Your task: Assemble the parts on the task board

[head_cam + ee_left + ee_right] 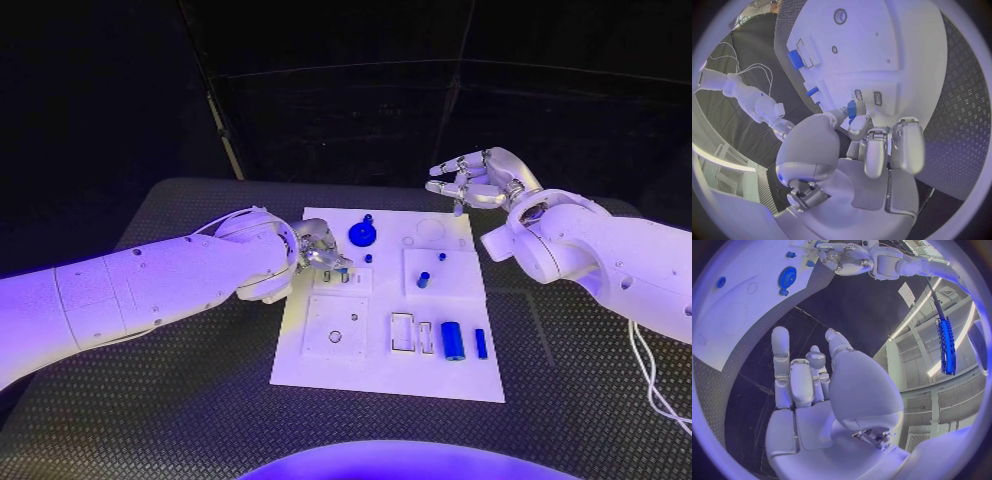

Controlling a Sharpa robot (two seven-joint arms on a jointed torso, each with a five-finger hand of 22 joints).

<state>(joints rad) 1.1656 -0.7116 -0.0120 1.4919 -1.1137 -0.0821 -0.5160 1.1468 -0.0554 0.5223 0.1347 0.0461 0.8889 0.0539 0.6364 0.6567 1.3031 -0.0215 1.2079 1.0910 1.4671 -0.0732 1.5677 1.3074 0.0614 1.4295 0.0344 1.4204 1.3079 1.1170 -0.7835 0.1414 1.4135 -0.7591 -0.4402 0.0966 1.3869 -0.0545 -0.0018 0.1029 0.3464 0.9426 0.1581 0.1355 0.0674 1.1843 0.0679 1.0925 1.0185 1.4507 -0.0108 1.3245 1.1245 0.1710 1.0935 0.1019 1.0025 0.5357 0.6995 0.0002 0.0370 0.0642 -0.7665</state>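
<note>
A black textured table holds the white task board, with dark walls behind. The left hand sits over the board's left edge; the left wrist view shows it pinching a small blue part between thumb and fingertips, just above the board. A blue gear lies beside it. The right hand hovers past the board's far right corner, fingers loosely curled, holding nothing.
</note>
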